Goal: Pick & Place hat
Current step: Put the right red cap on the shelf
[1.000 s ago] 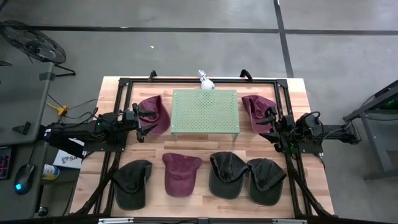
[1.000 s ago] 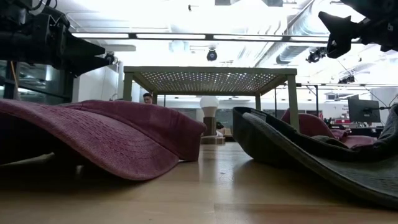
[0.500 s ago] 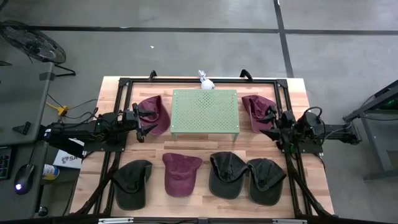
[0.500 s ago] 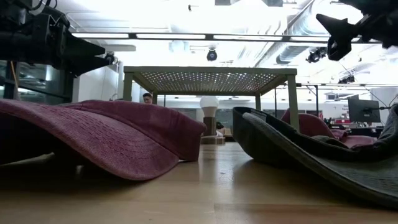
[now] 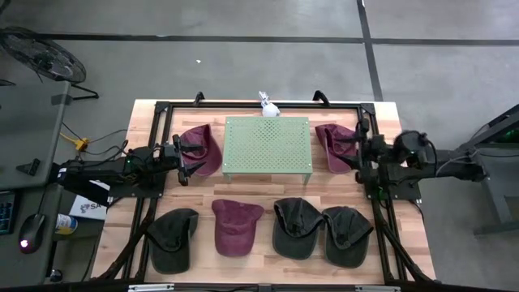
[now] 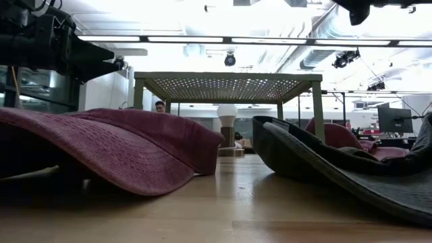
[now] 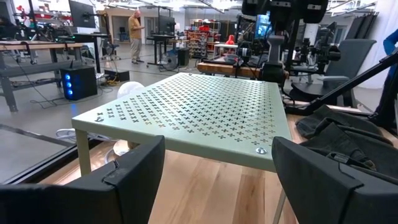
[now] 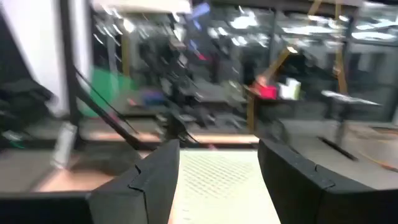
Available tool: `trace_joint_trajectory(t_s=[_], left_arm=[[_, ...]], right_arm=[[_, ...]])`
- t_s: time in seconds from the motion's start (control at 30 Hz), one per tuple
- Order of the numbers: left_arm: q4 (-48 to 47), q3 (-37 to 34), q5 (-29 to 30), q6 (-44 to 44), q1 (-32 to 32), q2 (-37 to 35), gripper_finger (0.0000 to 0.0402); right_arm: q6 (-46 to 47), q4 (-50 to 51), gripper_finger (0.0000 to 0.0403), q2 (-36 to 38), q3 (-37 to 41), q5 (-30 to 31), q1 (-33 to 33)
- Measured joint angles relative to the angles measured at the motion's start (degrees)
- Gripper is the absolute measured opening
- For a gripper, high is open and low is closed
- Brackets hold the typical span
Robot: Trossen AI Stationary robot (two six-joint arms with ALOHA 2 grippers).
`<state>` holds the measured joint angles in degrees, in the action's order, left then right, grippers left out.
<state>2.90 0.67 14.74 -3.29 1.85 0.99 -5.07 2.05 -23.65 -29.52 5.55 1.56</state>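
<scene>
maroon hat (image 5: 237,226), no readable label

Quick count, overhead shot:

- maroon fabric caps: 3. One upper left of centre (image 5: 203,149), one upper right (image 5: 332,144), one in bottom row (image 5: 236,226)
- dark grey-green fabric caps: 3, all bottom row (image 5: 173,238) (image 5: 293,228) (image 5: 346,234)
- pale green perforated metal stand: 1, centre (image 5: 268,143)
- small white bulb-shaped object: 1, top centre (image 5: 268,107)
- dark robot arms: 2
</scene>
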Motion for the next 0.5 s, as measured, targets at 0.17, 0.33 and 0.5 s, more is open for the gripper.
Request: trace_joint_trajectory(t_s=[0.17, 0.33, 0.5], left_arm=[[0.0, 0.0, -0.02, 0.0, 0.0, 0.0, 0.0291], [0.01, 0.0, -0.02, 0.01, 0.0, -0.01, 0.0291], [0.02, 0.0, -0.04, 0.0, 0.0, 0.0, 0.0291]], right_arm=[[-3.45, 12.79, 0.0214, -12.68, -9.49, 10.2, 0.02], [-1.3, 28.05, 0.0211, -23.81, -18.36, 19.21, 0.02], [0.46, 32.3, 0.0214, -30.83, -21.48, 20.58, 0.02]])
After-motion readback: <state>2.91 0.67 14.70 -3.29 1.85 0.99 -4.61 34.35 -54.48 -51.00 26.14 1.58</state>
